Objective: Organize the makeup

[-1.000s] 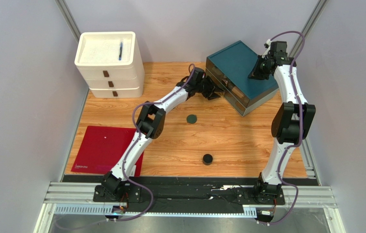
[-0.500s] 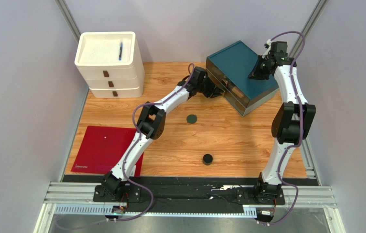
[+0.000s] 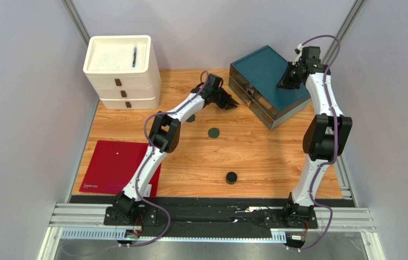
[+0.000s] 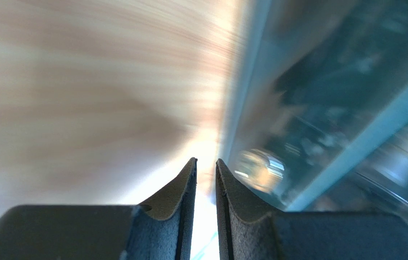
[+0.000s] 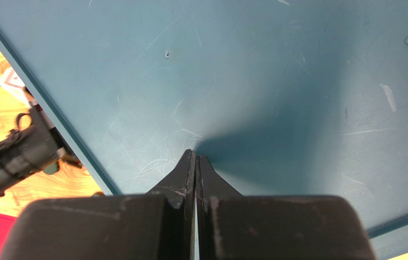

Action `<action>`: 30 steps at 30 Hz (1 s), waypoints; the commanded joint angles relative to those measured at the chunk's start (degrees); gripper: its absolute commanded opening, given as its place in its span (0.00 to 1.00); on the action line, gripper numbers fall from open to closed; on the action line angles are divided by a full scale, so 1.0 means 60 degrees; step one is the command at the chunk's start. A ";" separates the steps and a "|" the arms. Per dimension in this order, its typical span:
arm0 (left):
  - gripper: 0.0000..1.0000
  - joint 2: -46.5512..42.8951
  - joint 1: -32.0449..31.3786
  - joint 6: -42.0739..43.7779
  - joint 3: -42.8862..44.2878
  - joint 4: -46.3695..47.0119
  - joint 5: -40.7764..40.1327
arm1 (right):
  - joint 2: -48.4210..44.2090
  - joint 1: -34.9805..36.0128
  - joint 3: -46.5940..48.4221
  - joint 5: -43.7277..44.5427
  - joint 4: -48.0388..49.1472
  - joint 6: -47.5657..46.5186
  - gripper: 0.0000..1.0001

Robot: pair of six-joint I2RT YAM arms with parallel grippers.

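Moved, overhead: my left claw [image 3: 231, 103] has backed off the front of the teal drawer cabinet [image 3: 268, 81], uncovering a second dark-green disc [image 3: 190, 118] beside my forearm.
Makeup, overhead: the other dark-green disc [image 3: 213, 132] and the black round jar [image 3: 231, 177] lie loose on the wooden table [image 3: 276, 157], well apart.
Left wrist: blurred; my left claw's [image 4: 205, 161] tips stand a sliver apart with nothing between them.
Right wrist: my right claw [image 5: 196, 153] is pressed together over the cabinet's top.
Risk: reaching for a disc, my forearm could sweep the near one away, and a flat disc may slip from the tips.
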 commanded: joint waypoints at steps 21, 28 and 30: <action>0.47 -0.0477 -0.0151 0.0206 -0.0279 0.2193 0.0354 | 0.0519 -0.0154 -0.0602 0.0761 -0.1361 -0.0225 0.00; 0.45 -0.0346 -0.0283 0.0176 -0.0032 0.1962 0.0253 | 0.0563 -0.0154 -0.0602 0.0761 -0.1361 -0.0211 0.00; 0.44 -0.0258 -0.0312 0.0249 0.0174 0.1739 0.0208 | 0.0563 -0.0154 -0.0602 0.0761 -0.1361 -0.0225 0.00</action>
